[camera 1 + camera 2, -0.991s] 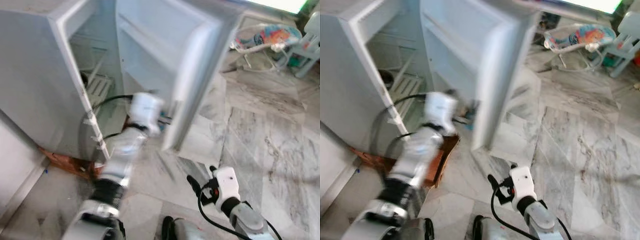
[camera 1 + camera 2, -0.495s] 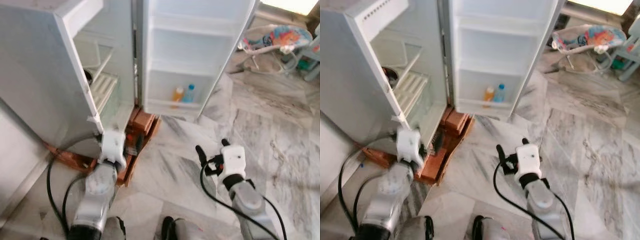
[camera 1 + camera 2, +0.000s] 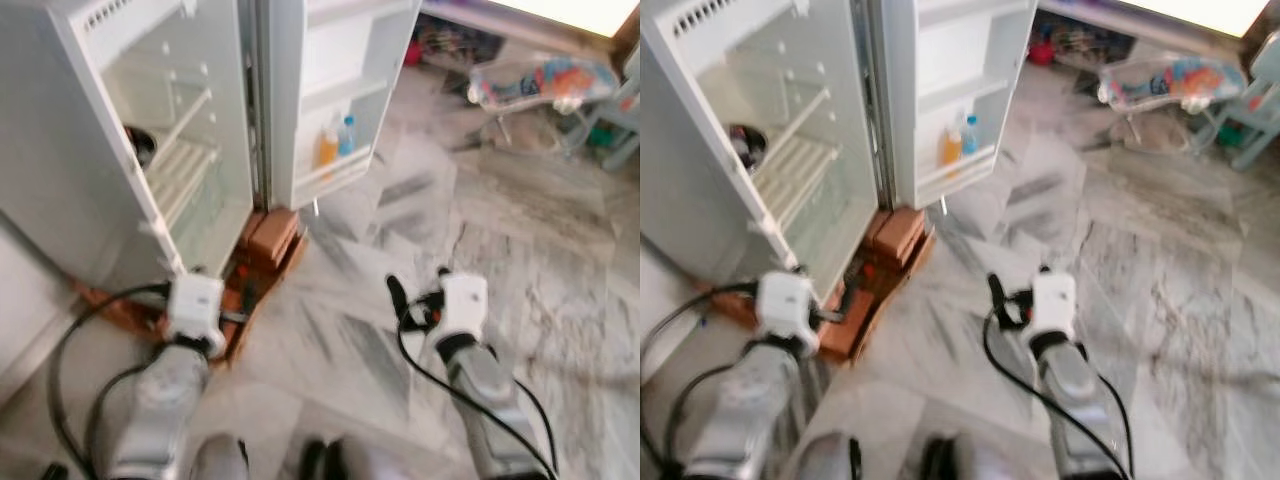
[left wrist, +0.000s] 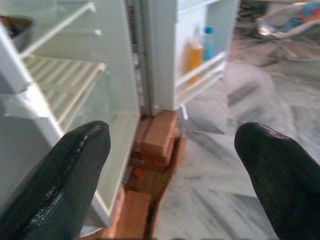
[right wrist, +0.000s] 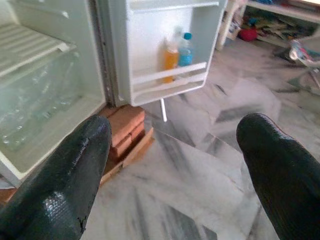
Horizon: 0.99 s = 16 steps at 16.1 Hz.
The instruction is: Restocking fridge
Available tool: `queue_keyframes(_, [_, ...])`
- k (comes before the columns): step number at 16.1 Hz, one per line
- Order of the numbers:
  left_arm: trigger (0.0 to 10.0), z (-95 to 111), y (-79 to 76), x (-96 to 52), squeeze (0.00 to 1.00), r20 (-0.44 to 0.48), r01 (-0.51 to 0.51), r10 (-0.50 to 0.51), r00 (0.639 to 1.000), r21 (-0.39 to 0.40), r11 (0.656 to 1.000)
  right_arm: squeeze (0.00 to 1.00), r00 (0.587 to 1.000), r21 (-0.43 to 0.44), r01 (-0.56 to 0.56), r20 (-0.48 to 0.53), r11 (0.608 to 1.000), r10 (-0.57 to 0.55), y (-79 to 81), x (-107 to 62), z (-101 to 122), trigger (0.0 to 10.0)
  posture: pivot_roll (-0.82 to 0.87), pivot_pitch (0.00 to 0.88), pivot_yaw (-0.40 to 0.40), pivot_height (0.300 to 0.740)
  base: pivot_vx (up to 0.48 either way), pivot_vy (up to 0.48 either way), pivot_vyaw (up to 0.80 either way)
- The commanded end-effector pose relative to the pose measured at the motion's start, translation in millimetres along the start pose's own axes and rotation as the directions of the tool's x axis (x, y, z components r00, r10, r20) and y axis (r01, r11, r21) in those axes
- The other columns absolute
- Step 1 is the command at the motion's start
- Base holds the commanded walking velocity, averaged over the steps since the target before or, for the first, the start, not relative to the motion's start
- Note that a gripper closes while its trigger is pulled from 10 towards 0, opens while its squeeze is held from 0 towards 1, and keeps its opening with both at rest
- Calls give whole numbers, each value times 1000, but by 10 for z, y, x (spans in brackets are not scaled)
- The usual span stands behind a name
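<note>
White fridge (image 3: pixel 90 150) stands at the far left with its door (image 3: pixel 335 90) swung wide open. On the door's lowest shelf an orange bottle (image 5: pixel 171 56) and a blue-capped bottle (image 5: pixel 185 50) stand just beside each other. Inside the cabinet, a wire shelf (image 4: pixel 60 85) and a dark bowl (image 3: pixel 140 145) on the left. Red bricks (image 5: pixel 122 125) prop the fridge's base. Left gripper (image 4: pixel 172 165) hovers low near the bricks, fingers spread wide and empty. Right gripper (image 5: pixel 175 165) hangs over the marble floor (image 3: pixel 520 230), also wide, gripping nothing. A baby bouncer (image 3: pixel 540 80) sits far right.
</note>
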<state>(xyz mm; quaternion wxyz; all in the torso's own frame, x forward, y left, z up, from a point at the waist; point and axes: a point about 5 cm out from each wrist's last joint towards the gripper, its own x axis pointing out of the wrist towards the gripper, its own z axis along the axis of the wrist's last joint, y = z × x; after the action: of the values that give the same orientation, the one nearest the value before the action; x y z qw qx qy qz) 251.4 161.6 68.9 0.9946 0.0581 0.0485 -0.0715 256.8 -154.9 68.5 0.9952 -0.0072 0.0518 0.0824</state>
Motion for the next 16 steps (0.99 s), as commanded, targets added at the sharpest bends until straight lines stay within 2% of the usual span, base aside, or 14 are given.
queue_keyframes(1, [10000,4,-117,26,0,-4,31,-32,999,-17,999,0,998,-25,55,-1,998,-56,-105,-24,-7,10000,102,118,-87,740,0,-454,0])
queue_keyframes(2, [10000,1,-137,32,0,-7,34,-34,999,-20,999,0,998,7,55,-4,998,-55,-102,-18,-6,10000,102,118,-87,740,0,-454,0])
queue_keyframes(5, [10000,-51,-194,22,0,-23,39,-40,999,-31,999,0,997,29,78,-3,997,-78,-132,3,7,10000,88,98,-84,740,0,-435,0])
queue_keyframes(10, [10000,-32,-203,94,0,-20,32,-33,999,-27,999,0,994,19,89,67,996,-90,-142,43,132,10000,79,85,-76,740,214,-393,0])
queue_keyframes(16, [10000,12,-210,148,0,-5,31,-31,1000,-20,999,0,987,-5,129,93,992,-128,-221,81,200,10000,74,96,-68,740,329,-346,-800])
